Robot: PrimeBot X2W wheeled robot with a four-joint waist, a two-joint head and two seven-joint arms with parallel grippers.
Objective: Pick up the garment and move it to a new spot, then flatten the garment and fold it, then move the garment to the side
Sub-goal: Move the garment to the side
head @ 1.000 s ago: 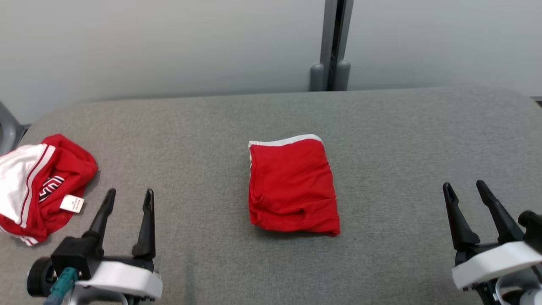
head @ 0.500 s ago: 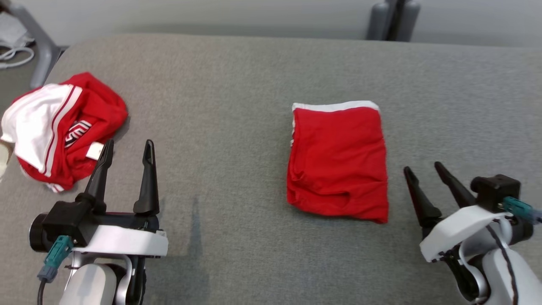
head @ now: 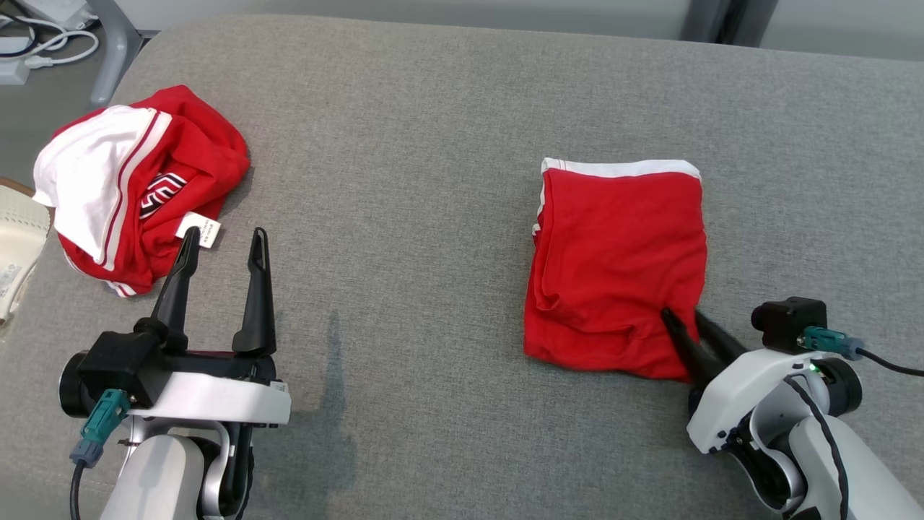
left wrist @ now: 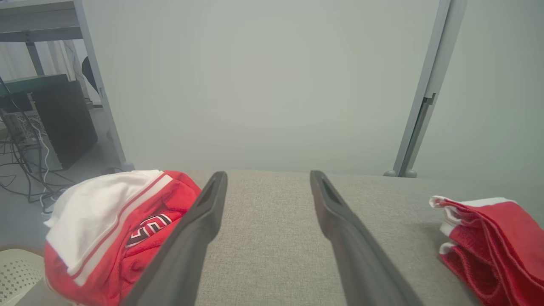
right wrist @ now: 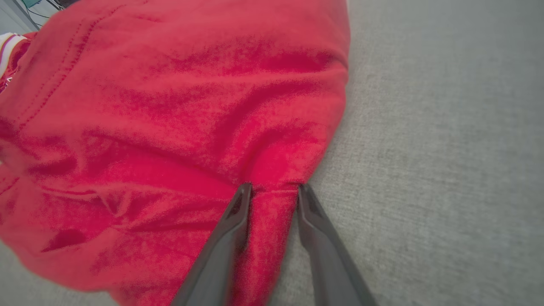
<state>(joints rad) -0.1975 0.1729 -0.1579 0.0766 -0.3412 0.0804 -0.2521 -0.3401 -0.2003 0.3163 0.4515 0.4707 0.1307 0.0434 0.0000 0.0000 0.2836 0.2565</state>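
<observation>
The folded red garment [head: 613, 253] with a white hem lies flat on the grey table [head: 404, 144], right of the middle. It also lies at the right edge of the left wrist view [left wrist: 488, 238]. My right gripper [head: 682, 314] sits at its near right corner. In the right wrist view the right gripper [right wrist: 274, 187] has its two fingers pinched around a raised ridge of the red garment [right wrist: 170, 106]. My left gripper [head: 224, 232] stands open at the lower left with nothing between the fingers, and the left wrist view has the left gripper [left wrist: 268, 174] over bare table.
A crumpled red and white garment [head: 137, 188] with a label lies at the table's left end, just beyond my left fingertips [left wrist: 114, 221]. A pale perforated basket [head: 18, 245] stands off the left edge. Cables [head: 43, 36] lie on the floor at the far left.
The head camera has tipped down and turned. My right gripper has moved in onto the garment's near right corner and drawn its fingers together on the cloth. The left gripper has stayed open.
</observation>
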